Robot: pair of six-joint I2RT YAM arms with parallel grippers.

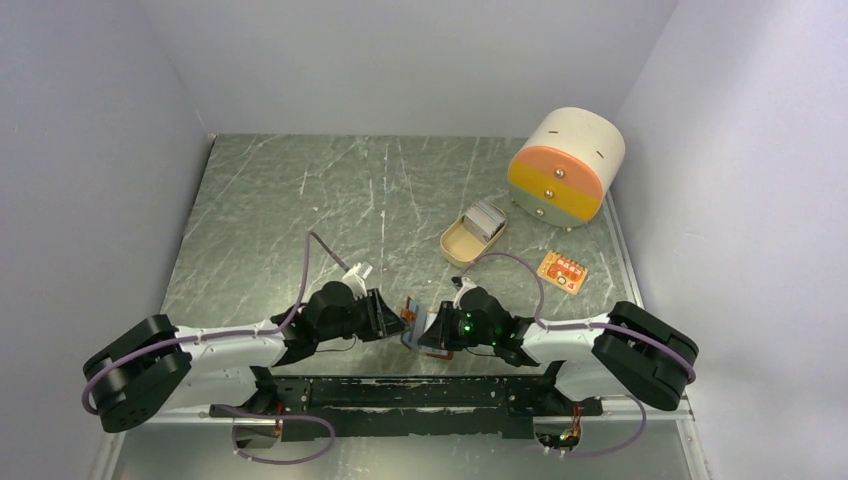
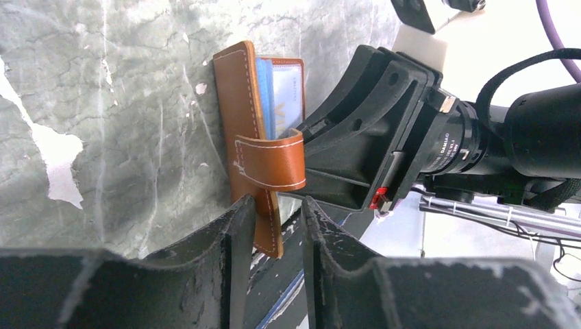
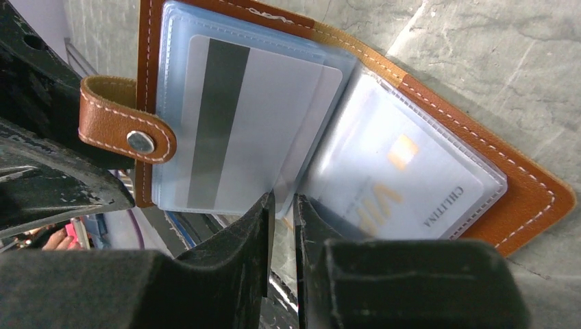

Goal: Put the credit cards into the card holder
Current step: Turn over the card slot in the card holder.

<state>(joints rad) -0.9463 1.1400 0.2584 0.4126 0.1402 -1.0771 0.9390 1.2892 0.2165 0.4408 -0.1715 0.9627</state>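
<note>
The brown leather card holder (image 1: pixel 412 318) stands open between my two grippers near the front of the table. In the right wrist view its clear blue sleeves hold a card with a dark stripe (image 3: pixel 233 123) and a card with an orange mark (image 3: pixel 397 178). The right gripper (image 3: pixel 283 199) is shut on the edge of a clear sleeve. In the left wrist view the holder's leather cover (image 2: pixel 240 116) has its lower edge between the fingers of my left gripper (image 2: pixel 277 202), against one finger and apart from the other. A short stack of pale credit cards (image 1: pixel 487 216) lies in the tan dish (image 1: pixel 455 243).
A cream-and-orange drum-shaped drawer box (image 1: pixel 565 165) stands at the back right. A small orange patterned item (image 1: pixel 562 270) lies right of the dish. The right arm's black wrist (image 2: pixel 384 137) fills the space just to the right of the holder.
</note>
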